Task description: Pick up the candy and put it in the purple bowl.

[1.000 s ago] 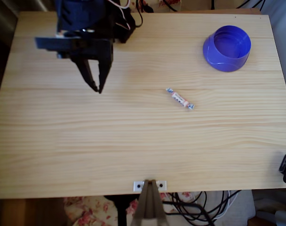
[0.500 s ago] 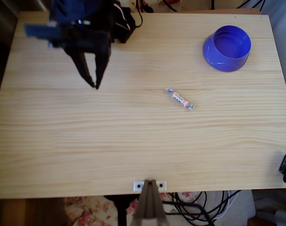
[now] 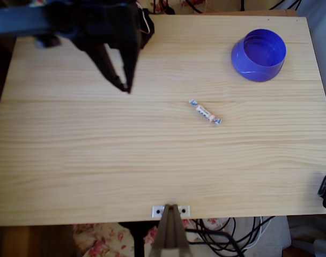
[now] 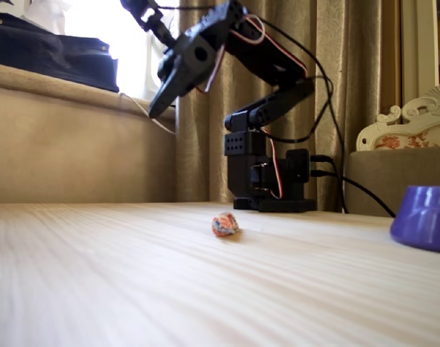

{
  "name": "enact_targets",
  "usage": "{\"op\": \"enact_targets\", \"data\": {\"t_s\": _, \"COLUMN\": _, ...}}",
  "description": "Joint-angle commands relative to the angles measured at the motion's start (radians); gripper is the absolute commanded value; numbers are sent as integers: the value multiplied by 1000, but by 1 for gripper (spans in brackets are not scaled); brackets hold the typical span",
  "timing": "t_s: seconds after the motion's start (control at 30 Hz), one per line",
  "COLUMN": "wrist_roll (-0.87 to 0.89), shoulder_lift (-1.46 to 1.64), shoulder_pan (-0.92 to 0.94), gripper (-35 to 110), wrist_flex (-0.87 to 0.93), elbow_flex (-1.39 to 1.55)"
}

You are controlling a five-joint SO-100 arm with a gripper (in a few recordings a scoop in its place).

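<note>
Twisted-wrap candy on pale wood table (glossy round purple bowl apart).

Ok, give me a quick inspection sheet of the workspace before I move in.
Surface: pale wooden table, flat.
Job's things: candy lies on the table, apart from the purple bowl near the far right corner in the overhead view; nothing seen in the bowl.
Clutter: nothing seen on the table.
End effector: end effector raised above the table, left of the candy in the overhead view, holding nothing, jaws shut.
Cables: wires along the arm; more cables below the table's near edge.
Surroundings: curtain, sofa.
</note>
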Motion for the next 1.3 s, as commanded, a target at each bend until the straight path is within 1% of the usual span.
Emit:
{"op": "enact_targets", "data": {"t_s": 0.0, "wrist_roll": 34, "shoulder_lift": -58, "shoulder_pan": -117, "gripper": -1, "wrist_flex": 12, "elbow_flex": -115}}
{"op": "enact_targets", "data": {"t_s": 0.23, "wrist_roll": 71, "shoulder_lift": -153, "shoulder_pan": -325, "gripper": -1, "wrist_flex": -11, "elbow_flex": -100}}
{"op": "enact_targets", "data": {"t_s": 0.37, "wrist_roll": 87, "shoulder_lift": -201, "shoulder_pan": -410, "gripper": -1, "wrist_flex": -80, "elbow_flex": -66}}
{"op": "enact_targets", "data": {"t_s": 0.57, "wrist_roll": 54, "shoulder_lift": -318, "shoulder_pan": -431, "gripper": 0, "wrist_flex": -255, "elbow_flex": -35}}
{"op": "enact_targets", "data": {"t_s": 0.73, "wrist_roll": 32, "shoulder_lift": -419, "shoulder_pan": -497, "gripper": 9, "wrist_flex": -357, "elbow_flex": -11}}
{"op": "enact_targets", "data": {"t_s": 0.87, "wrist_roll": 41, "shoulder_lift": -468, "shoulder_pan": -538, "gripper": 16, "wrist_flex": -408, "elbow_flex": 18}}
{"op": "enact_targets", "data": {"t_s": 0.93, "wrist_roll": 44, "shoulder_lift": -479, "shoulder_pan": -557, "gripper": 16, "wrist_flex": -431, "elbow_flex": 43}}
{"op": "enact_targets", "data": {"t_s": 1.07, "wrist_roll": 46, "shoulder_lift": -523, "shoulder_pan": -581, "gripper": 24, "wrist_flex": -479, "elbow_flex": 78}}
{"op": "enact_targets", "data": {"t_s": 1.27, "wrist_roll": 41, "shoulder_lift": -637, "shoulder_pan": -597, "gripper": 24, "wrist_flex": -558, "elbow_flex": 63}}
